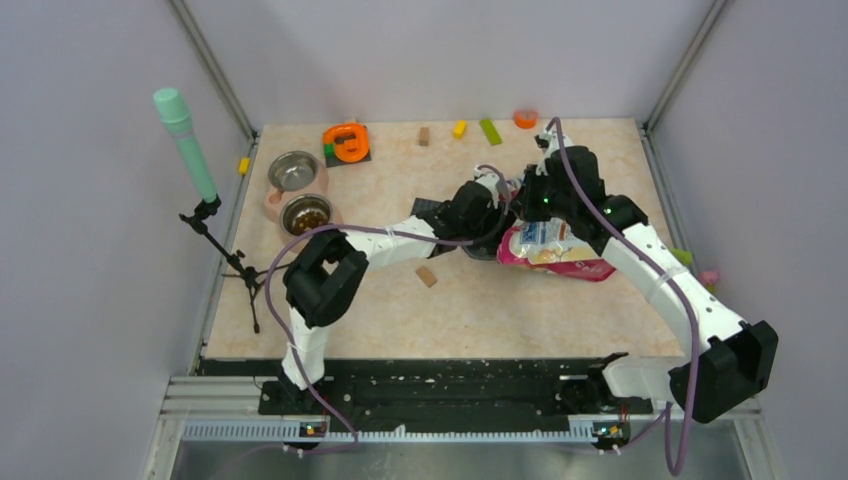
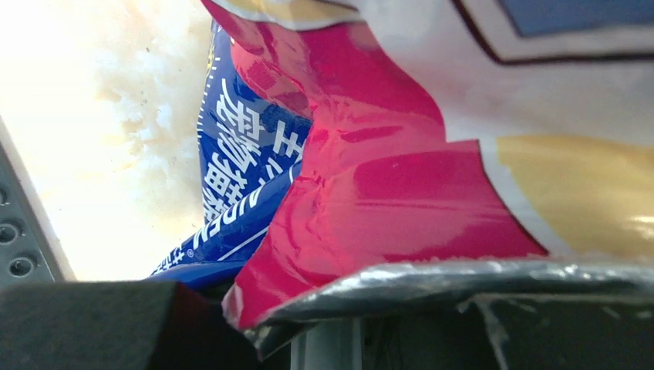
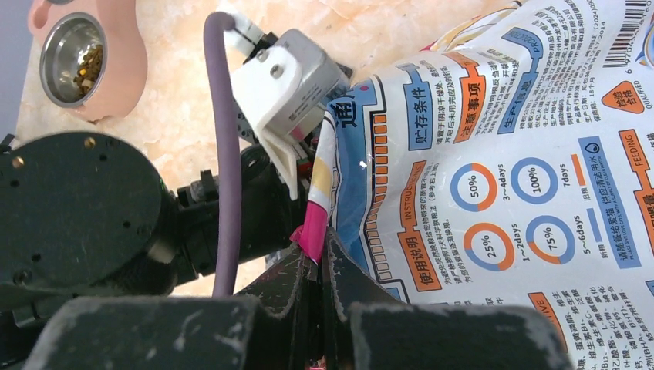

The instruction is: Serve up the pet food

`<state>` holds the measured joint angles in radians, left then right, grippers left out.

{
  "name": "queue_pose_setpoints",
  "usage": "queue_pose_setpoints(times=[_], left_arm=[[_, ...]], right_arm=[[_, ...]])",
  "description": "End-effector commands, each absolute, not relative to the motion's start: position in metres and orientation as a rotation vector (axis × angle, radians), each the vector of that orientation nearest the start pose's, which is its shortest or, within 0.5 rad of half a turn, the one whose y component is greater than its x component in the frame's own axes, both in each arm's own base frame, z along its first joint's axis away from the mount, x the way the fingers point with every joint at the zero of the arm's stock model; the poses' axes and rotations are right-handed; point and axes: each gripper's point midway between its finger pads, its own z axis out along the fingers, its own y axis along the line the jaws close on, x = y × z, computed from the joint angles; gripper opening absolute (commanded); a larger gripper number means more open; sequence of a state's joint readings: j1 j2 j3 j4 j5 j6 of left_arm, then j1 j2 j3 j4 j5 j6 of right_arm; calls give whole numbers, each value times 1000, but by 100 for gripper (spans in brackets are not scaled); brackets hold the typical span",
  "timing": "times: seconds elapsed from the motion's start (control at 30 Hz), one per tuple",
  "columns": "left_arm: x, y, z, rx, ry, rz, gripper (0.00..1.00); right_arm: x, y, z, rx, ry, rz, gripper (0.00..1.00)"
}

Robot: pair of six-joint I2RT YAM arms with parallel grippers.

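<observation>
Well to the left of both claws, kibble (image 1: 308, 214) lay in the nearer steel bowl (image 1: 285, 214) of a pink feeder (image 1: 270, 204). The left claw (image 2: 239, 312) stood partly closed, its fingers clamped on the handle of a scoop at the mouth of the pet food bag (image 1: 556, 250), whose glossy skin pressed right up against it. Just beside it to the right, the right claw (image 3: 319, 248) was fully closed, pinching the bag's thin pink edge. The rest of the bag spread rightward from both claws, resting on the table (image 1: 500, 310).
</observation>
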<state>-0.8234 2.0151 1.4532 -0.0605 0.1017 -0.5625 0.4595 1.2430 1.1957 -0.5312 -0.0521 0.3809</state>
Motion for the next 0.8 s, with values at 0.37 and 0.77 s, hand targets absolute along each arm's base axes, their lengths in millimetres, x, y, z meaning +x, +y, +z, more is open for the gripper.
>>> queue_pose_setpoints(times=[0.37, 0.77], left_arm=[[338, -410, 135, 571, 1989, -838, 0], [294, -376, 138, 803, 1907, -815, 0]], right_arm=[[300, 220, 318, -201, 2006, 890, 0], [302, 209, 314, -162, 2036, 890, 0]])
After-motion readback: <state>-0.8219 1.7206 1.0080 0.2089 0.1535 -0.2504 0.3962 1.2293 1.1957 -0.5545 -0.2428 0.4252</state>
